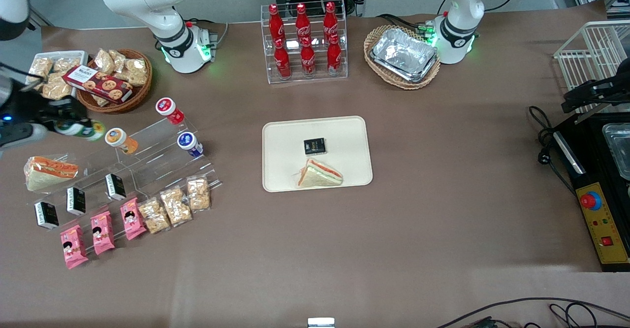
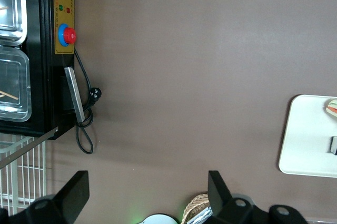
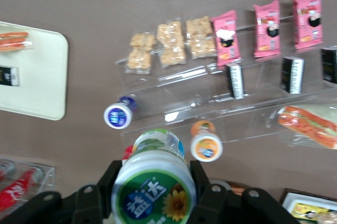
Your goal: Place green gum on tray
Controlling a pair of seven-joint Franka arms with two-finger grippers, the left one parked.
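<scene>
So the gripper (image 1: 74,123) is clamped around the green gum (image 1: 83,129), holding the bottle up in the air on its side above the clear acrylic display steps (image 1: 147,155), at the working arm's end of the table. From the wrist camera you can see the green gum (image 3: 154,192) sitting snug between the two black fingers (image 3: 108,179), lid facing the lens with its green print and a little sunflower on it. Using those steps as the anchor: the orange-bodied bottle (image 1: 121,140) and the blue-bodied bottle (image 1: 189,144) lie on them, a red-bodied bottle (image 1: 170,111) sits on the top level farther from the front camera, and the pink snack packs (image 1: 102,232) plus the cracker bags (image 1: 174,205) line the lowest level nearest the front camera. A wrapped sandwich (image 1: 49,172) lies on the steps too, at their outer end. The tray (image 1: 285,141) is well apart from the steps, toward the middle of the table, carrying a small black box (image 1: 314,146) and another wrapped sandwich (image 1: 319,175).
</scene>
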